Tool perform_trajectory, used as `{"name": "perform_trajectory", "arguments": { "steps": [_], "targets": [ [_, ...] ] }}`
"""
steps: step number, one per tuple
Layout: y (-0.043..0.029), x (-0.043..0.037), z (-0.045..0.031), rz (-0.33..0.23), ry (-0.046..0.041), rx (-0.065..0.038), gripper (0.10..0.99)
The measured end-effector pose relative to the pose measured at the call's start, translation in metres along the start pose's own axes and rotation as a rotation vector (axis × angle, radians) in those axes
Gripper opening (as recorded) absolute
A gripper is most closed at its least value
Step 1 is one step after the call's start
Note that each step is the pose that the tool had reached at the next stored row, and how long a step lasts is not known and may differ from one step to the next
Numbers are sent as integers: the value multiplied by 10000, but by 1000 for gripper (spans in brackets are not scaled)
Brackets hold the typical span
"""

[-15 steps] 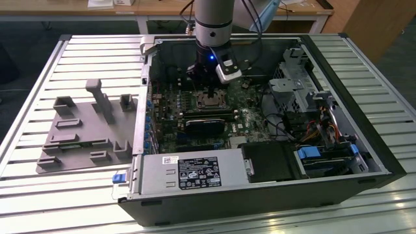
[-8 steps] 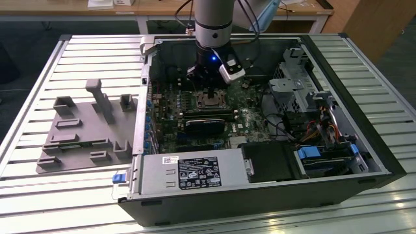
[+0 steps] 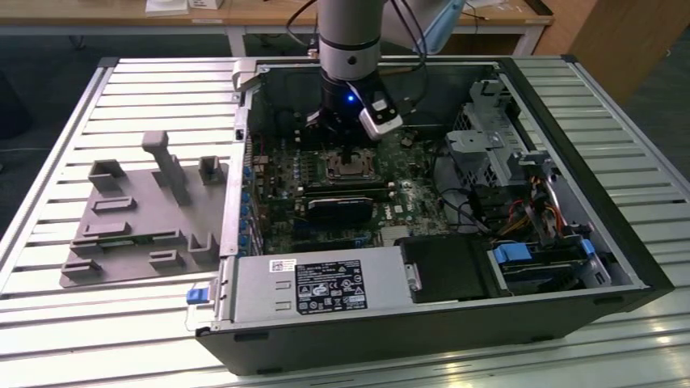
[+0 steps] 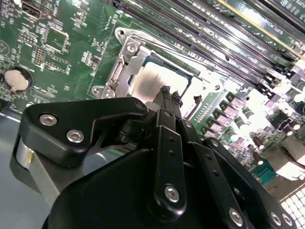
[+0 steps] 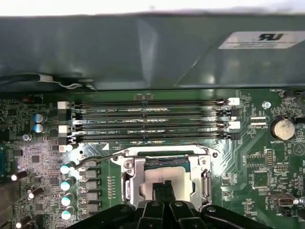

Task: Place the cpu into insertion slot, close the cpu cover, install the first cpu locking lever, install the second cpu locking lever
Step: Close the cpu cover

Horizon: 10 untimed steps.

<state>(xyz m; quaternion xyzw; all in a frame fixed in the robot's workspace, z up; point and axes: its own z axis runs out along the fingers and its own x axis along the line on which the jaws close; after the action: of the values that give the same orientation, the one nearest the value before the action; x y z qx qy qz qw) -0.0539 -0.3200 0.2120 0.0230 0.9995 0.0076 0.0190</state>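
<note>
Slatted silver metal surface (image 3: 65,121) is seen under an open black computer case (image 3: 431,339) laid on its side, with wooden desks behind it. Inside the case, the small square dark insertion slot (image 5: 164,153) is set into a green circuit board (image 5: 257,162). The flat square cpu (image 5: 164,175) with a dull silver-grey metal face is seated in that slot, and the thin silvery metal cpu cover (image 5: 131,179) is laid down around it, so that the chip's face shows through the central window. The black two-fingered tool (image 5: 163,188) of the arm is held directly over the slot. Its fingertips are brought narrowly together with nothing gripped between them, and their ends are placed just above the chip's face; whether contact is made cannot be told. A thin bent metal wire lever (image 5: 95,160) is seen just beside the slot, and whether it is hooked down cannot be told. Four long narrow black memory slots (image 5: 152,119) are lined up near the insertion slot, and a round silver coin battery (image 5: 282,128) is mounted farther off on the board. Well apart from the slot, outside the case toward the exterior view's left, a grey moulded fixture tray (image 3: 140,226) is laid on the surface.
</note>
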Motion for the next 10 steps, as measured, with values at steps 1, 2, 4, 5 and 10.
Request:
{"name": "perform_trajectory", "arguments": {
  "steps": [1,2,4,5,10],
  "targets": [
    [-1,13,2,8,0,1,102],
    [-2,29,4,18,0,1,102],
    [-4,68,8,39,0,2,102],
    [-4,87,11,49,0,3,102],
    [-9,164,30,79,2,-20,102]
  ]
}}
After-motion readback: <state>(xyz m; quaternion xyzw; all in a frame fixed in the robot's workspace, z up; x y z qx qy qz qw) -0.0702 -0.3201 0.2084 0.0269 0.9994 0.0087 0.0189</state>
